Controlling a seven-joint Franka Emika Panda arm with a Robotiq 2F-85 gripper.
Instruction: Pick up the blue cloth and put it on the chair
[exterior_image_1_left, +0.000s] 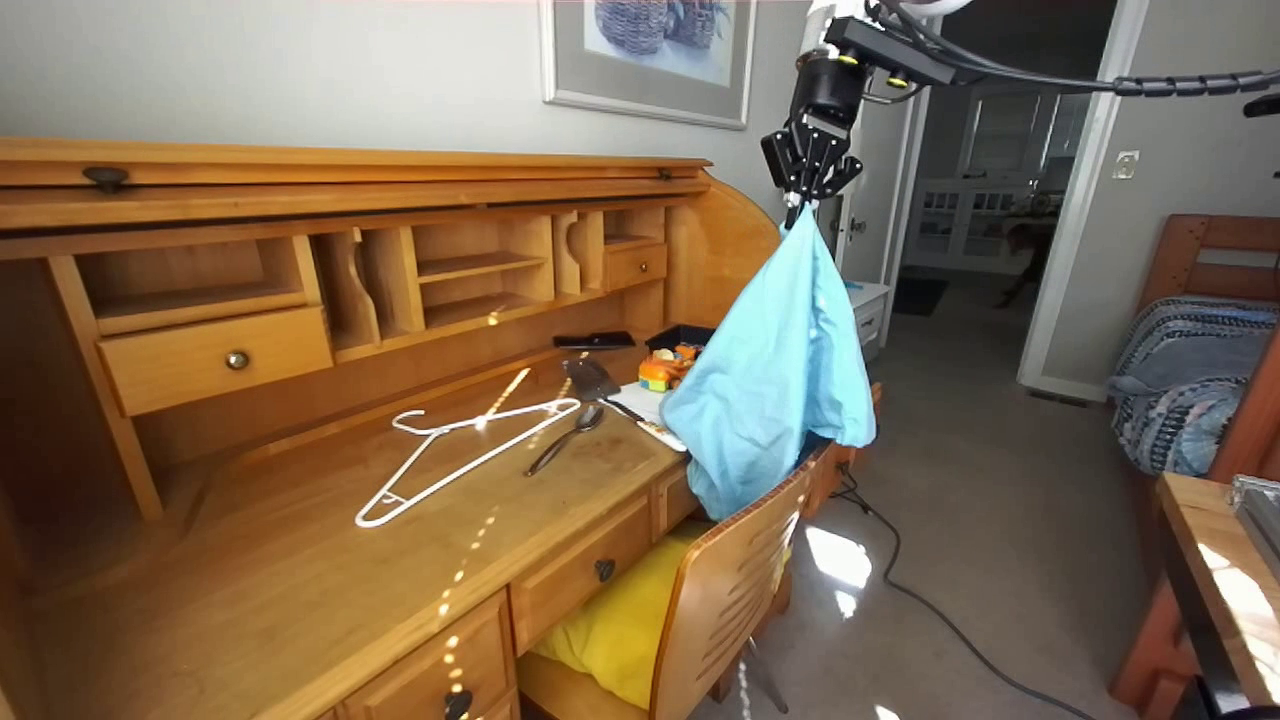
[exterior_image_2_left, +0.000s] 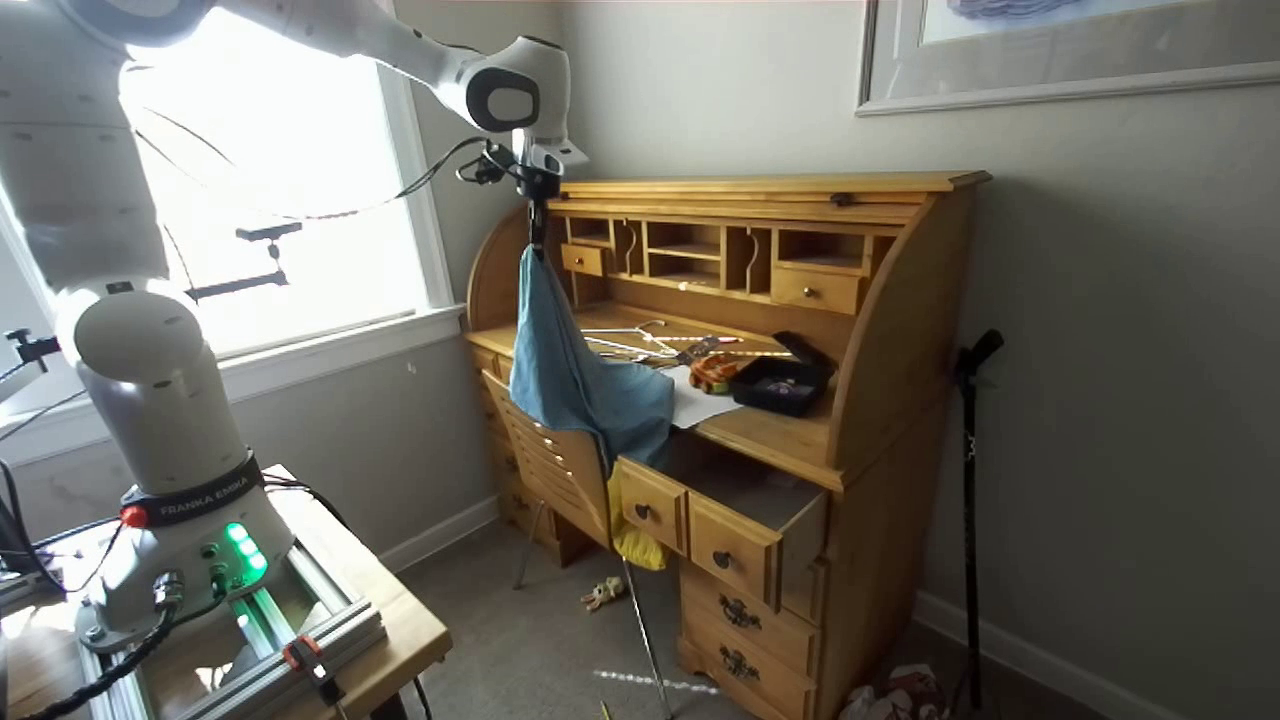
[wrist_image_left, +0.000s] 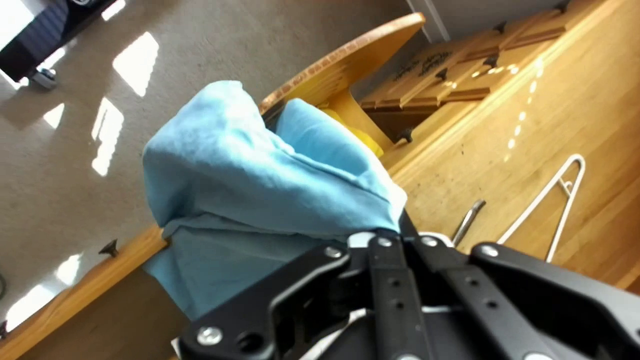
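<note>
The light blue cloth (exterior_image_1_left: 780, 370) hangs from my gripper (exterior_image_1_left: 795, 212), its top corner pinched between the shut fingertips. In an exterior view the cloth (exterior_image_2_left: 570, 375) hangs by the chair's backrest (exterior_image_2_left: 550, 455), its lower part spreading toward the desk. The wooden chair (exterior_image_1_left: 725, 590) has a slatted back and a yellow cushion (exterior_image_1_left: 625, 620) and is pushed in at the desk. The cloth touches the chair. In the wrist view the cloth (wrist_image_left: 260, 170) runs left from the fingertips (wrist_image_left: 400, 227) and covers part of the chair (wrist_image_left: 345, 60).
The roll-top desk (exterior_image_1_left: 300, 600) bears a white hanger (exterior_image_1_left: 460, 470), a spoon (exterior_image_1_left: 565, 440), a spatula (exterior_image_1_left: 592, 380), an orange toy (exterior_image_1_left: 665, 370) and a black box (exterior_image_2_left: 785, 385). A drawer (exterior_image_2_left: 735, 540) stands open beside the chair. A cable (exterior_image_1_left: 930, 600) lies on the floor.
</note>
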